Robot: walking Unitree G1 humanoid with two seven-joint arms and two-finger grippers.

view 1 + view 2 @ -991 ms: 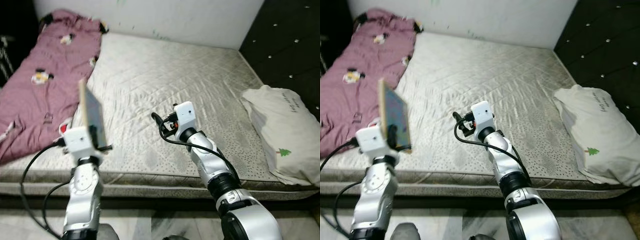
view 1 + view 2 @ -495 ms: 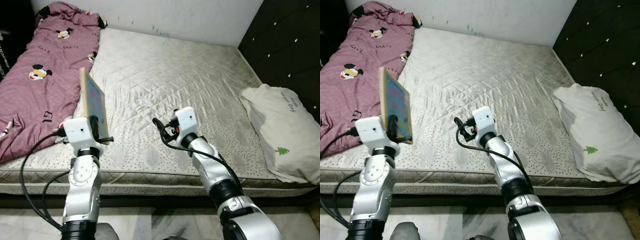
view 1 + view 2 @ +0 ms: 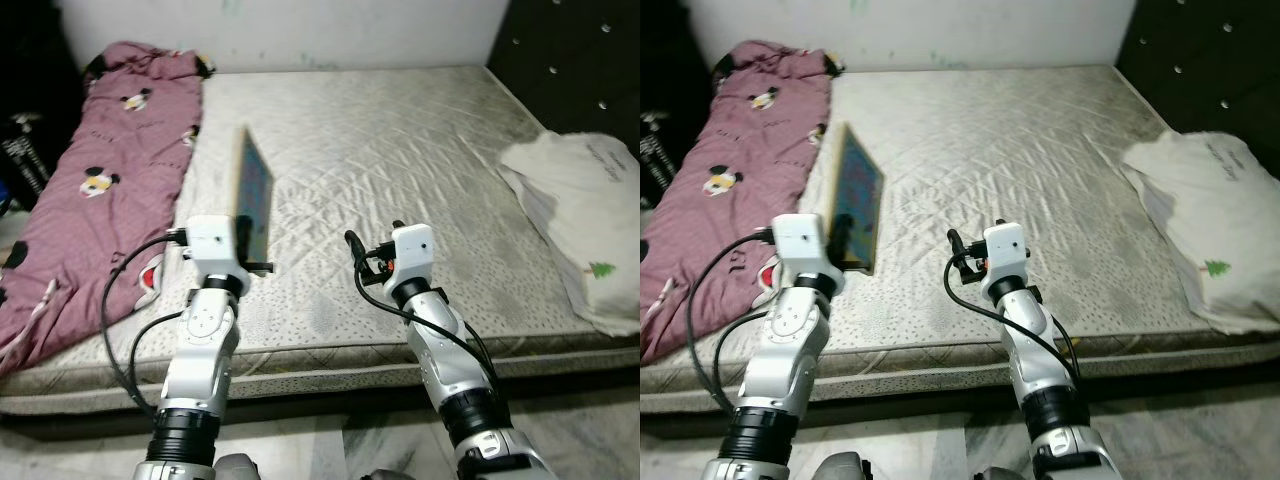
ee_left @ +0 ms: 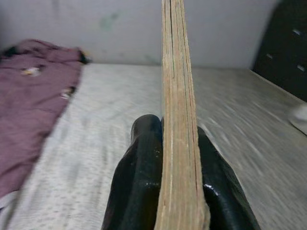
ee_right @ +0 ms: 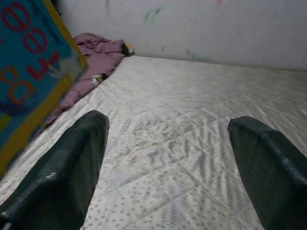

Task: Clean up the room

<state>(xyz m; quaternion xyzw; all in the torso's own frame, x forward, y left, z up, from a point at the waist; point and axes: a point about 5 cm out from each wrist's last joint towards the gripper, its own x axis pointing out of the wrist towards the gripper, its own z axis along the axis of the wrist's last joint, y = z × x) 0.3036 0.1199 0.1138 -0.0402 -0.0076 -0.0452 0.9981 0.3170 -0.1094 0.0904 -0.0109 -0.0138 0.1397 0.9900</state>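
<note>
One bare quilted mattress (image 3: 400,150) fills the room, with a single white pillow (image 3: 585,220) printed with a small green tree lying at its right edge. One maroon blanket (image 3: 95,190) patterned with cartoon mice is spread along the left side; at least four of the mouse prints can be counted on it. One thin board book (image 3: 855,210) with a blue and yellow cover stands on edge above the mattress. Two silver arms reach forward, each ending in one gripper: the left gripper (image 4: 165,177) and the right gripper (image 5: 168,163), two black fingers apiece, four fingers in all.
</note>
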